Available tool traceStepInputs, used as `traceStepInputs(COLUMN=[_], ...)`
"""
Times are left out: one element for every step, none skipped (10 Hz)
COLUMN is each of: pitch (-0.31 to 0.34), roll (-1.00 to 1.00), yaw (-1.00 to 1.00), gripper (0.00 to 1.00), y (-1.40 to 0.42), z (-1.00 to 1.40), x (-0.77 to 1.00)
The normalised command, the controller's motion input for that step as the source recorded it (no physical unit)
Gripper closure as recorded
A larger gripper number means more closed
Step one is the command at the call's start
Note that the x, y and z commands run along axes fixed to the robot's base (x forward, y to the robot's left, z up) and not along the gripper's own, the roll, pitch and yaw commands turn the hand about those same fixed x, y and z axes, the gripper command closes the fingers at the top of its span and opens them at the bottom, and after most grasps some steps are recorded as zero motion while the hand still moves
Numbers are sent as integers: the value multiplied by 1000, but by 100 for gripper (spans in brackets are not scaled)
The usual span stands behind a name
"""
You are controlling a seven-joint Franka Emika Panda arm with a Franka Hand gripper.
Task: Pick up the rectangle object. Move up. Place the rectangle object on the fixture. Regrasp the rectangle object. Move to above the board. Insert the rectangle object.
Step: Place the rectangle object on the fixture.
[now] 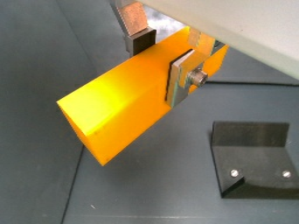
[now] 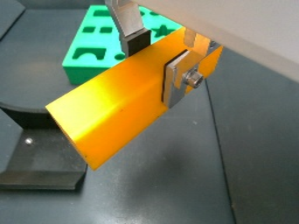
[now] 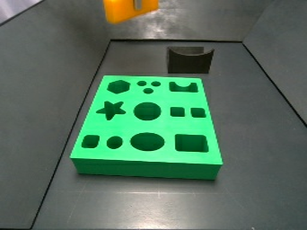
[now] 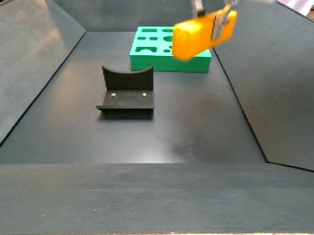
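My gripper (image 1: 162,59) is shut on the rectangle object (image 1: 122,114), a long orange-yellow block. One silver finger plate (image 1: 181,80) presses its near face and the dark pad (image 1: 142,40) its far face, near the middle of its length. Both wrist views show the grip (image 2: 158,57) and the block (image 2: 117,114). In both side views the block hangs high in the air (image 3: 125,9) (image 4: 194,39), apart from everything. The dark fixture (image 4: 127,92) (image 3: 188,59) stands on the floor below; it also shows in both wrist views (image 1: 251,157) (image 2: 35,153). The green board (image 3: 90,148) (image 4: 153,62) (image 2: 82,57) lies flat.
Dark sloping walls (image 4: 50,64) enclose the dark floor (image 4: 160,138) on all sides. The board's cut-out holes (image 3: 146,110) are all empty. The fixture stands between the board's short end and one wall.
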Motion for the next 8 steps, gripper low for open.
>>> traceStepInputs(pitch=[39,44,43,45,53,65,73,98], roll=[-12,-6,-5,-6,-6,-3,-1,5], yaw=[1000,1000,1000,1000,1000,1000,1000,1000], gripper=[100,100,100,100,100,100,100,100], y=[-464,-435,-380,-300,-278,-228,-205,-168], z=[-59,-127,-106,-86,-82,-69,-62,-50], x=[1000,1000,1000,1000,1000,1000,1000,1000])
